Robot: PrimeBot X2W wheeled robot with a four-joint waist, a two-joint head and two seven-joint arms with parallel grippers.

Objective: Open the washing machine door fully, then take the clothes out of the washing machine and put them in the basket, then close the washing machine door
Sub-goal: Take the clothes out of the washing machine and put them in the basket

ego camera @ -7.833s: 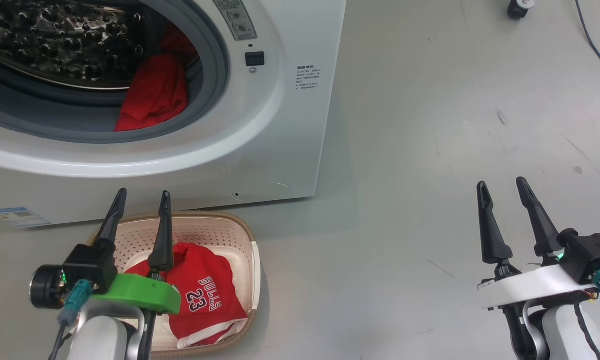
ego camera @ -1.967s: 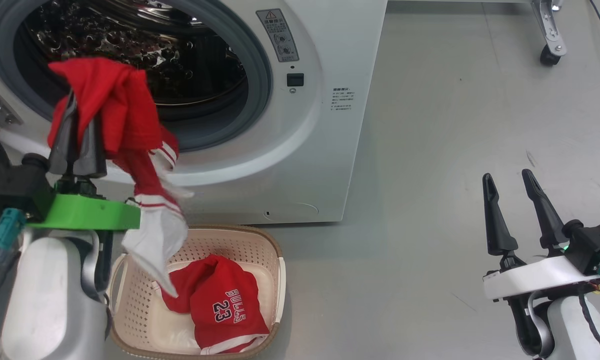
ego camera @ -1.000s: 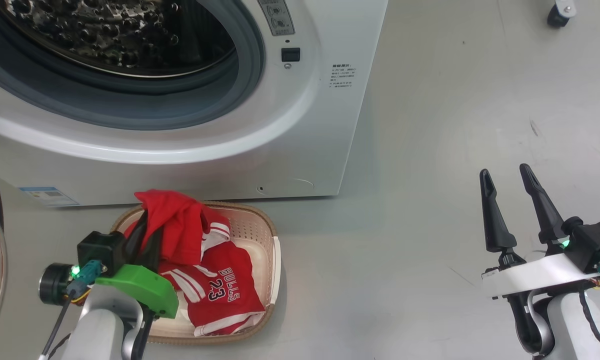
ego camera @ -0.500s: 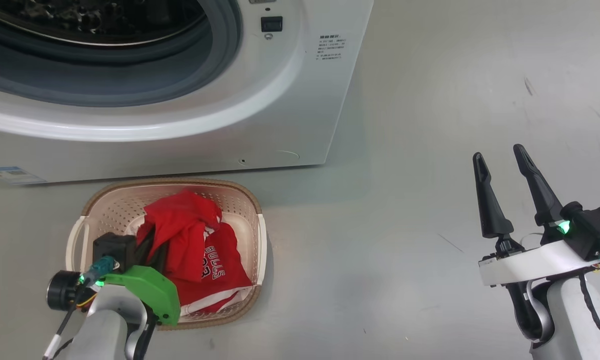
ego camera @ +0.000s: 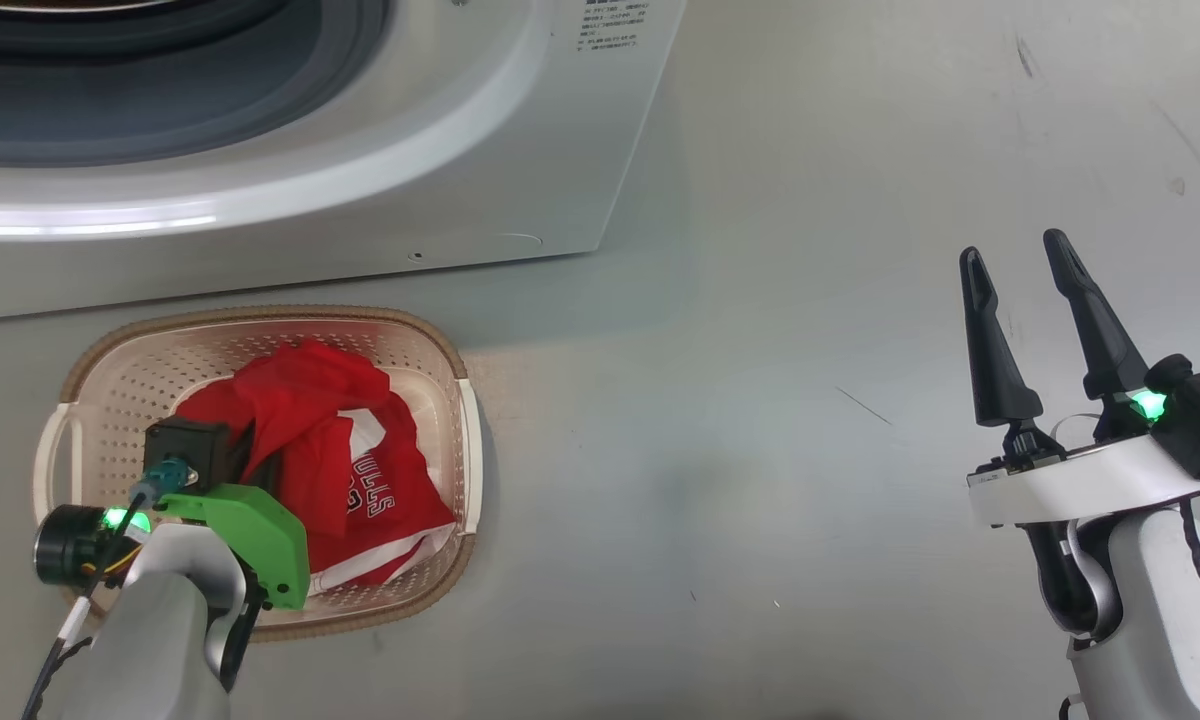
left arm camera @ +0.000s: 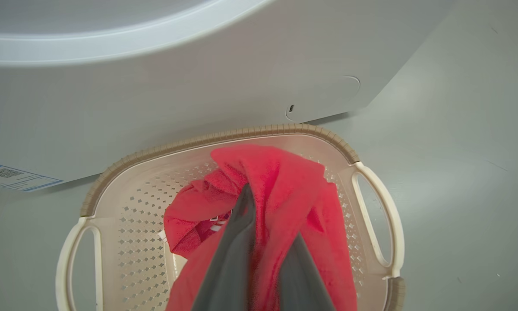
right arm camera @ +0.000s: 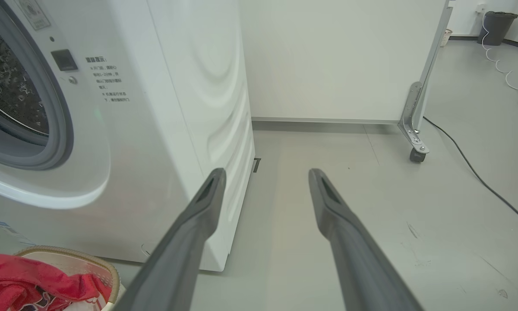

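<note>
left pincer (left arm camera: 271,216) clamped on a red garment (left arm camera: 285,181), low inside the basket (left arm camera: 155,151) before the washing machine (ego camera: 520,150) — right pincer (ego camera: 1012,247) apart, above the floor (ego camera: 760,450).

Pulled the second red garment (ego camera: 295,395) out of the washer (ego camera: 380,150), lowered it with the left gripper (left arm camera: 270,216) into the basket (ego camera: 260,318), over the jersey (ego camera: 385,505).

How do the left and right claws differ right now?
Left claw is shut on the clothes; right claw is open and empty. Left claw is over the basket; right claw hangs over the floor. Shared: two long dark fingers each.
</note>
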